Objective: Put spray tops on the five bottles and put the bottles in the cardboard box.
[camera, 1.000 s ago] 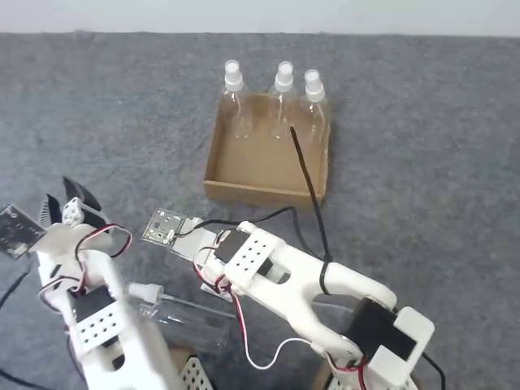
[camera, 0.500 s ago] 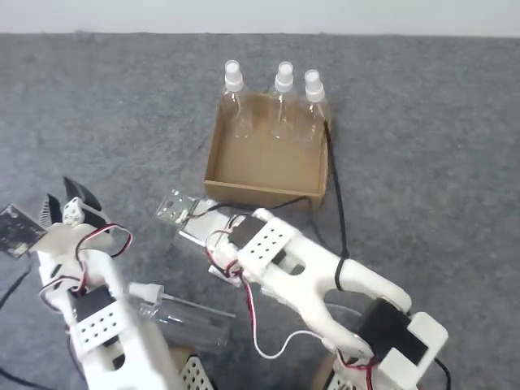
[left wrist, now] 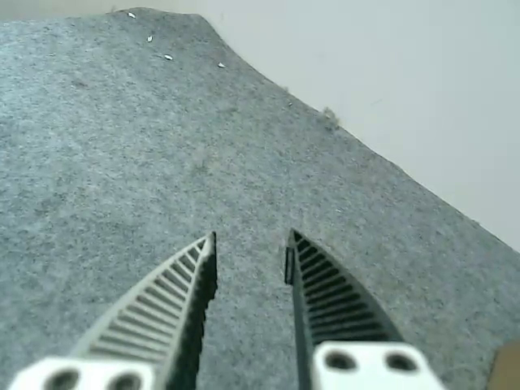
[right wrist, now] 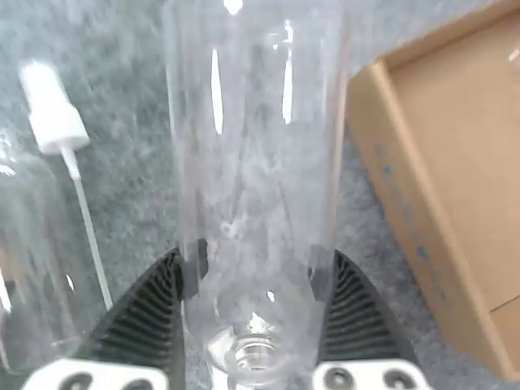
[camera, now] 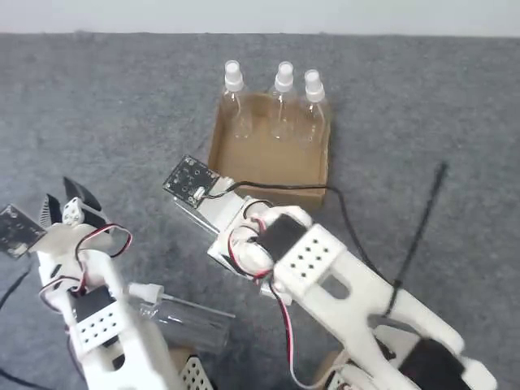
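A clear bottle without a spray top sits between the fingers of my right gripper, which is shut on it, open neck toward the camera. The right arm stands just in front of the cardboard box's near left corner. Three capped bottles stand along the box's far wall. Another bottle and a loose white spray top lie on the carpet between the arms. My left gripper is open over bare carpet at the front left.
Grey carpet covers the table, with open room left of the box and behind it. A black cable hangs to the right of the right arm. The box's brown wall lies close beside the held bottle.
The right arm has stretched forward toward the box's front left corner with the bottle in its gripper, and its cable swung off to the right. The left arm has kept still.
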`<action>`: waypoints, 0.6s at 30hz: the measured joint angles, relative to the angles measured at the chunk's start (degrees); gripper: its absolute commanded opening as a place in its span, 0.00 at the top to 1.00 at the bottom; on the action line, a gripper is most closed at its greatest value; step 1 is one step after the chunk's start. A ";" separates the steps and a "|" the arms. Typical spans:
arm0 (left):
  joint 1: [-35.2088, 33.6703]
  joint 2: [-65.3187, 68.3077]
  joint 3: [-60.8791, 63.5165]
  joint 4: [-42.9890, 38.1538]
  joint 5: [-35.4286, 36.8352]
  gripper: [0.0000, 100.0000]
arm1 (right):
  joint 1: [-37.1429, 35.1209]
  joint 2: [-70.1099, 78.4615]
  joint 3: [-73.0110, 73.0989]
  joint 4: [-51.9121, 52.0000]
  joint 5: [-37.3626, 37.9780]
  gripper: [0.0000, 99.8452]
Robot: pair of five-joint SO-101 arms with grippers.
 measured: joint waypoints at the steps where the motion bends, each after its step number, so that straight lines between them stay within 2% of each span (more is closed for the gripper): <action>1: 0.00 0.00 0.00 0.00 0.00 0.87 | 0.00 -1.23 0.00 0.00 -0.18 0.95; 7: -0.09 0.00 0.00 0.00 0.00 0.87 | 3.69 -7.47 0.00 0.00 -5.45 0.96; 18: -0.09 0.00 0.00 0.00 0.00 0.87 | 18.02 -15.65 0.18 0.09 -6.42 0.96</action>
